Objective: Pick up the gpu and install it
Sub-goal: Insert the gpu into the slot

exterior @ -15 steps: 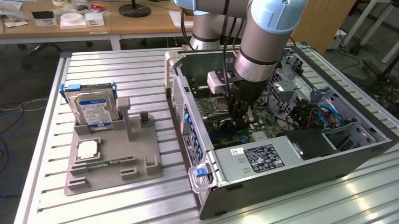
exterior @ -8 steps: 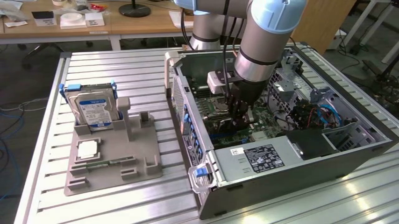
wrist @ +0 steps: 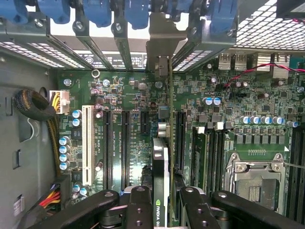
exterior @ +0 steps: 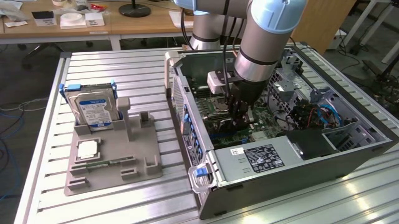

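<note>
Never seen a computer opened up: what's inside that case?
Inside the case: a green motherboard, cables, and the claw holding the gpu edge-on. The board beneath it is exposed.

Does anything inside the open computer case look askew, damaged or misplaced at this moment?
Nothing stands out. The gripper holds the flat green gpu card edge-on over the green motherboard, its silver bracket lined up with the rear slots.

The gpu [wrist: 164, 152] — thin green card, silver bracket — stands edge-on over the motherboard's slots.

gpu [wrist: 164, 143] edge-on in the closed jaws, just over the motherboard [wrist: 143, 100] slots
</note>
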Available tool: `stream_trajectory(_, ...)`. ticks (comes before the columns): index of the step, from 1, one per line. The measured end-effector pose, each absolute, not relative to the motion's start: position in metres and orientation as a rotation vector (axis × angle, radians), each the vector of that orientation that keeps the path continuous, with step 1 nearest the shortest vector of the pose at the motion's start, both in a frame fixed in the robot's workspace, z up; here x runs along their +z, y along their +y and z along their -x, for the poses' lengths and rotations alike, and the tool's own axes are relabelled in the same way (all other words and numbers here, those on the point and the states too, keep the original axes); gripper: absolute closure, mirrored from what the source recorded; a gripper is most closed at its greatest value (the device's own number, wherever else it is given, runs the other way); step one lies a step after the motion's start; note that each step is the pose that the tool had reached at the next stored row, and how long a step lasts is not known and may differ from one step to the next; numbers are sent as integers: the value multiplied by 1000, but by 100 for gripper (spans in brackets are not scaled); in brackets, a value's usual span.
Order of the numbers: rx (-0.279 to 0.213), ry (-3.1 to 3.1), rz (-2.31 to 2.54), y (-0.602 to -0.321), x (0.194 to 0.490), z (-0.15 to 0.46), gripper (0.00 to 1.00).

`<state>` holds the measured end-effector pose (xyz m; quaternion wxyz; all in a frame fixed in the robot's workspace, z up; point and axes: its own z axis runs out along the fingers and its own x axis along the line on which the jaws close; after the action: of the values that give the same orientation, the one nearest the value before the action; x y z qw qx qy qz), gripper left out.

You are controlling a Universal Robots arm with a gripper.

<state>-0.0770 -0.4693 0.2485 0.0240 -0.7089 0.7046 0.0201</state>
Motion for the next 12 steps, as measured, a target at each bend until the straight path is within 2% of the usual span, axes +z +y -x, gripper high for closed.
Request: stream_trajectory(12,53,2185,2198,-469,248,77,73)
